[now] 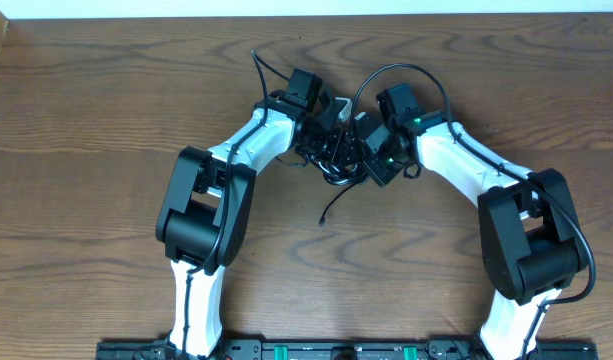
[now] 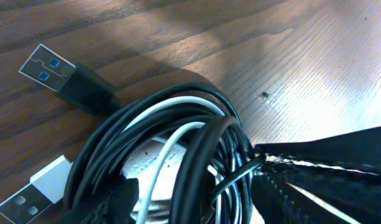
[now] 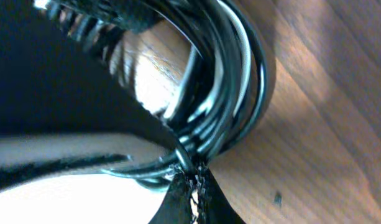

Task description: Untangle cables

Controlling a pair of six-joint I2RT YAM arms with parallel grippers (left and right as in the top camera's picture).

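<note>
- State: the right gripper (image 3: pixel 190 182) is fully closed, with a single black strand of the cables (image 2: pixel 171 118) pinched at its very tips. The rest of the coil sits just beyond the tips, on the table (image 2: pixel 314 56).
- State: the left gripper (image 2: pixel 191 179) has its fingers (image 2: pixel 327 168) spread wide. The coil lies between them and 1 fingertip touches a thin strand. No clamp on anything is visible.
- Risk 1 (largest): only 1 gripper has a hold. Any pull by the right arm would likely drag the whole coil across the wood instead of opening it, since there is no counter-hold on the other side.
- Risk 2: the closed tips hold just 1 strand. Pulling on it could cinch the loops tighter rather than free 1 cable.
- Risk 3: both wrists crowd the same small bundle, nearly touching in the overhead view. A reach by either arm could knock the other's fingers.
- Risk 4: the white strand runs through the gap between the left fingers alongside black ones. A blind close could trap 2 cables together.
- Risk 5 (smallest): the black plug (image 2: pixel 63 78) and white plug (image 2: pixel 32 190) lie outside the left finger gap. Either could snag on a loop if drawn through.
</note>
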